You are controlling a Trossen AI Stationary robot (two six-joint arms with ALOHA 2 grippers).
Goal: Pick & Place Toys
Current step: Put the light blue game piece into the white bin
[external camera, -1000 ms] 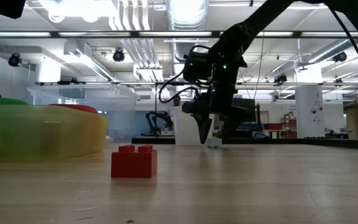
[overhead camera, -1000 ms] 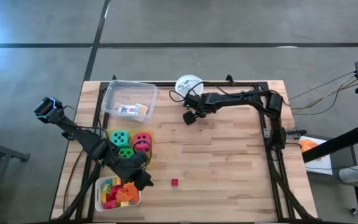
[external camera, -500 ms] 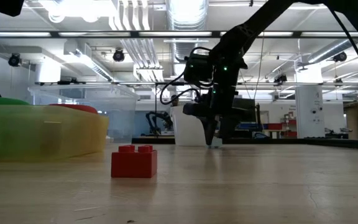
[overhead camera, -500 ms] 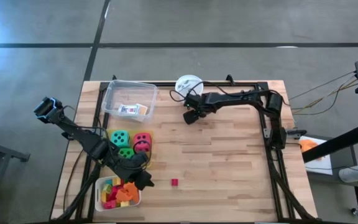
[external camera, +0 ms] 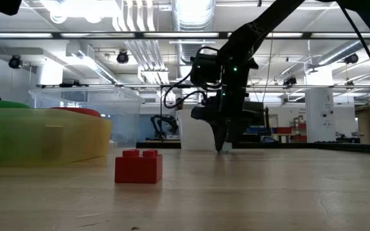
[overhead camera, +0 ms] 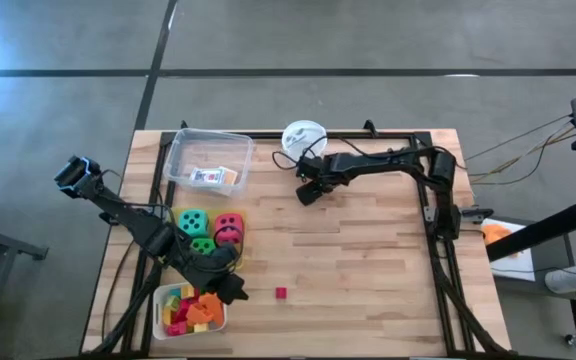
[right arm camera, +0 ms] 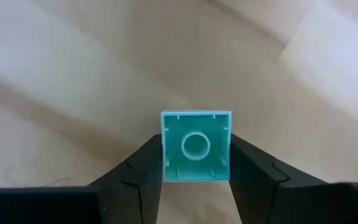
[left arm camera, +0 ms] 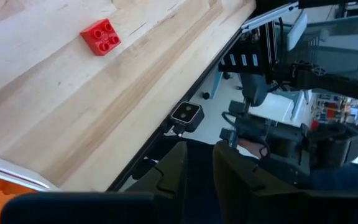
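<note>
Small teal square plastic block [right arm camera: 196, 146], hollow underside with a round tube showing, sits clamped between the right hand's [right arm camera: 196, 163] fingers [right arm camera: 143, 171], low over the wooden desk [overhead camera: 368, 260] near the white round cup [overhead camera: 304, 135]. Left hand [overhead camera: 230, 288] nearly closed, grasping nothing visible, beside the white tray [overhead camera: 158, 312].

Grey concrete floor [overhead camera: 368, 40]; bright ceiling lights [external camera: 191, 9].
</note>
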